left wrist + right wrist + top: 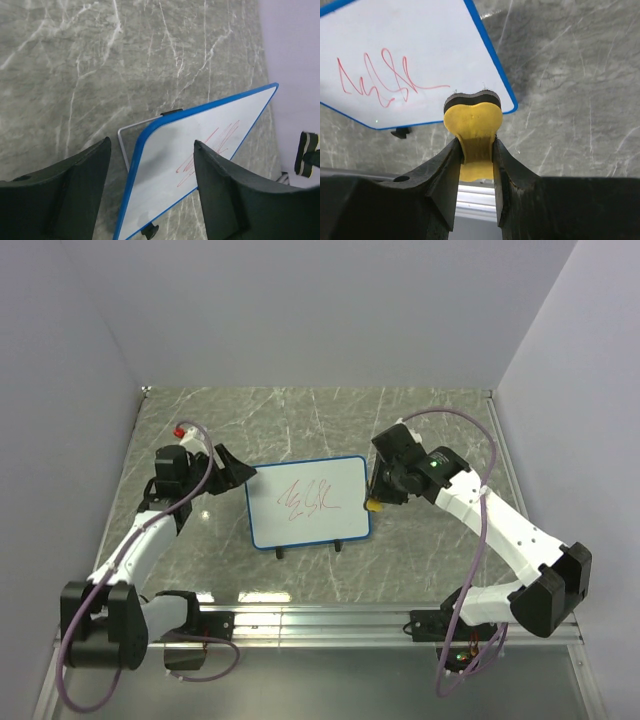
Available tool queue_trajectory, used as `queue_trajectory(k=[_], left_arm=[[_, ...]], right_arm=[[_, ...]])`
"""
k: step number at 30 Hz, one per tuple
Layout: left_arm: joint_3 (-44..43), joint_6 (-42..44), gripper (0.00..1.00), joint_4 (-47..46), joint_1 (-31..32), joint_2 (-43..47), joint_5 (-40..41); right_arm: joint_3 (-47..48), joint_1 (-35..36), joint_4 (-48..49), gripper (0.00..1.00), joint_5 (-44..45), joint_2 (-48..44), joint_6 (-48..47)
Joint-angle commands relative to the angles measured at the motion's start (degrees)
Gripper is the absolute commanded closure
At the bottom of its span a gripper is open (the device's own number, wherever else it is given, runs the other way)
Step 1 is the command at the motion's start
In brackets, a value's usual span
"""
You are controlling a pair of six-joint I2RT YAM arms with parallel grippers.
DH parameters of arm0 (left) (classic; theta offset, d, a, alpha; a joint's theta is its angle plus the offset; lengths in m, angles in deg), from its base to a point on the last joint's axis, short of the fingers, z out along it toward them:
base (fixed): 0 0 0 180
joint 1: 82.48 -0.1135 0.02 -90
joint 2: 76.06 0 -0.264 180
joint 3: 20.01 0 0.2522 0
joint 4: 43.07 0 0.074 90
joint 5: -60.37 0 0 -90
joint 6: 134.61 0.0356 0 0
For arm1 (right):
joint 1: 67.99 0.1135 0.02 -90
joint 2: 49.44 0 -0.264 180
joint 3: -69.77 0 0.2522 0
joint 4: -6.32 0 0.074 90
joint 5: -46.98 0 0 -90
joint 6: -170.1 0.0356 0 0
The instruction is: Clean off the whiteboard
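Observation:
The whiteboard (310,502) stands tilted on small black feet at the table's middle, blue-framed, with a red scribble (308,500) on its face. My left gripper (235,472) is open at the board's left edge. In the left wrist view its jaws (152,145) straddle the whiteboard's (200,145) rounded corner without pinching it. My right gripper (378,500) is shut on a small yellow eraser (372,505) just off the board's right edge. In the right wrist view the eraser (472,117), dark felt away from the camera, sits over the whiteboard's (410,50) lower right corner, right of the scribble (385,80).
A red-capped fitting sits on the left arm. A wire stand (123,137) props the board from behind. An aluminium rail (330,620) runs along the near edge. White walls close in the grey marbled table (300,420) on three sides.

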Motion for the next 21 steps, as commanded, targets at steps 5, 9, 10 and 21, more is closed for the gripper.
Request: queue_trajectory(k=[5, 9, 10, 21], left_arm=[[0.6, -2.8, 0.39, -14.2, -1.0, -6.1, -9.1], [2.0, -4.2, 0.52, -15.7, -0.9, -6.6, -10.7], [2.5, -4.5, 0.53, -15.9, -0.9, -6.5, -11.1], [7.6, -7.5, 0.63, -12.9, 4.5, -1.6, -3.8]], right_arm=[[2.4, 1.1, -3.7, 1.00, 2.5, -1.2, 1.9], [2.1, 1.4, -3.2, 1.00, 2.7, -1.3, 1.9], [2.1, 1.4, -2.4, 1.00, 2.5, -1.3, 1.8], [3.5, 3.8, 3.0, 1.00, 1.4, 4.3, 0.5]])
